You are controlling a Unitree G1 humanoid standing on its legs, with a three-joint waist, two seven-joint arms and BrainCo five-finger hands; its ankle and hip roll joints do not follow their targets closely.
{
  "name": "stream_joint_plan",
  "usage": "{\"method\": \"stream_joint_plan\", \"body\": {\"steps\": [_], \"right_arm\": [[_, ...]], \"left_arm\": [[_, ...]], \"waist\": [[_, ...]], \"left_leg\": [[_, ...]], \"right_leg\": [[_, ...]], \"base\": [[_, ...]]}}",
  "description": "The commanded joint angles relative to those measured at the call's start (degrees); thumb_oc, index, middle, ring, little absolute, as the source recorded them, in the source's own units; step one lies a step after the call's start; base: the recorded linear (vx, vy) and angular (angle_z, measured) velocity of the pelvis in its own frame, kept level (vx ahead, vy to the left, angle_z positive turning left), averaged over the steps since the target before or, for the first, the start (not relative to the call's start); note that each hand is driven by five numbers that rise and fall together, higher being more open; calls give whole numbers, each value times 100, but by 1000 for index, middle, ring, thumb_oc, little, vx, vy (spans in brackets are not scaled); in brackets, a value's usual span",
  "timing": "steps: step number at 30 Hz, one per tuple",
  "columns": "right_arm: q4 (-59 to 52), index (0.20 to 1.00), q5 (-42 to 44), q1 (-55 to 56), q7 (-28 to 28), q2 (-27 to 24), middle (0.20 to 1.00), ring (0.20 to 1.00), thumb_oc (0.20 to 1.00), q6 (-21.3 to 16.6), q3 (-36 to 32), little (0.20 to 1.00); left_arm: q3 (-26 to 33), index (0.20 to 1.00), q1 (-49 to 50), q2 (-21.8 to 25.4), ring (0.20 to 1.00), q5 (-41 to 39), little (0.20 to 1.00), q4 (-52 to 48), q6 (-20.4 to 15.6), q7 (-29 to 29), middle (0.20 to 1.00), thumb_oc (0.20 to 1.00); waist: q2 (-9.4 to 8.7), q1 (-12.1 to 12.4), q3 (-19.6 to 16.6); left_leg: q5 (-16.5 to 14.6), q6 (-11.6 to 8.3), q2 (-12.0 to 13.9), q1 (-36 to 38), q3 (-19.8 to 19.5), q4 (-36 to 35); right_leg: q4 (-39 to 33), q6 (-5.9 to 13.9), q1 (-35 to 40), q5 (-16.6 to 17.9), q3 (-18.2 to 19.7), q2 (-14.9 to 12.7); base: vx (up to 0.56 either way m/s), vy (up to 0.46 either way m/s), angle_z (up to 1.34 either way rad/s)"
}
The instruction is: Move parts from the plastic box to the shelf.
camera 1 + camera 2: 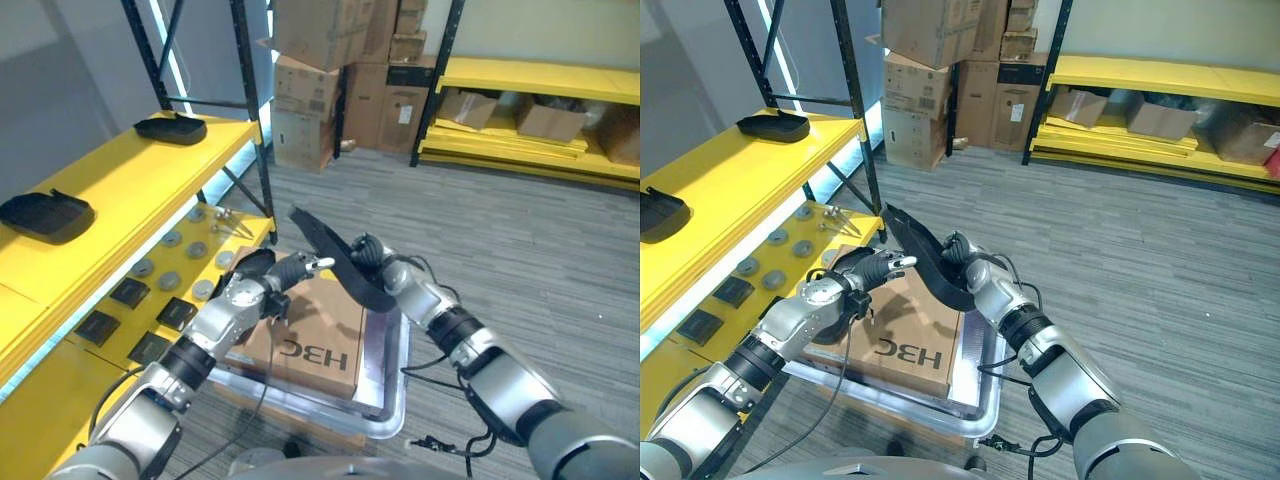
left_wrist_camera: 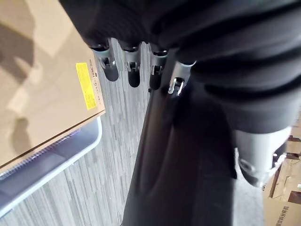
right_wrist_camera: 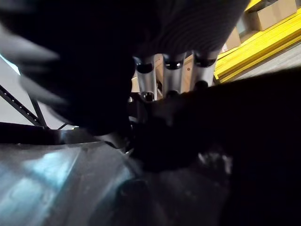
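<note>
Right hand point(image 1: 372, 253) grasps long black part point(image 1: 335, 258), fingers curled round it, part held tilted in air above cardboard box point(image 1: 310, 335). Cardboard box sits inside grey plastic box point(image 1: 392, 395) on floor. Left hand point(image 1: 275, 272) just beside part, over cardboard box; fingers point(image 2: 132, 70) spread open, tips near part's edge, contact cannot tell. Yellow shelf point(image 1: 110, 195) at robot's left carries two black parts point(image 1: 170, 128) point(image 1: 45, 214), well apart. Lower level holds round discs point(image 1: 170, 260) and dark square pieces point(image 1: 130, 292).
</note>
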Motion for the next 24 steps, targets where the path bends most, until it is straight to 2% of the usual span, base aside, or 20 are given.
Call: {"method": "stream_joint_plan", "body": {"steps": [1,5,7,12,17,24], "right_arm": [[127,200,-96,-770,-226,-285,200,200,200,-546,332,200],[-263,200,-170,-826,-134,-660,200,200,200,-554,246,200],[-601,200,-42,-941,-111,-910,200,200,200,-437,136,200],[-751,200,449,-1018,-258,-984,200,200,200,-400,-103,200],[-781,200,761,-1016,-286,-853,200,200,200,-432,-261,200],[-623,200,766,-1049,-310,-342,200,200,200,-404,-366,200]], "left_arm": [[-163,1000,-466,-146,1000,-281,1000,185,-375,-57,1000,1000],[-78,1000,-310,-76,1000,-911,1000,97,-291,35,1000,1000],[55,1000,-163,-137,1000,-1697,1000,-105,-87,124,1000,1000],[218,1000,-60,-368,1000,-2392,1000,-190,37,387,1000,1000],[250,1000,-106,-545,1000,-2431,1000,-43,106,423,1000,1000],[128,1000,-275,-847,1000,-2013,1000,283,-61,546,1000,1000]], "waist": [[-300,125,-233],[-318,93,-202],[-348,80,-177],[-383,26,-183],[-396,-14,-198],[-397,-33,-213]], "left_leg": [[-194,-122,40,-128,-561,-97],[-194,-123,36,-123,-562,-93],[-193,-114,36,-109,-558,-98],[-206,-98,45,-90,-501,-99],[-224,-83,46,-83,-464,-98],[-252,-66,39,-77,-460,-88]], "right_leg": [[261,638,176,-307,26,-600],[285,650,171,-307,39,-603],[286,637,184,-302,47,-597],[324,616,171,-316,75,-585],[341,604,154,-333,112,-575],[355,602,138,-361,158,-564]], "base": [[3,18,7],[-1,4,1],[0,0,0],[0,0,0],[0,0,0],[0,0,0]]}}
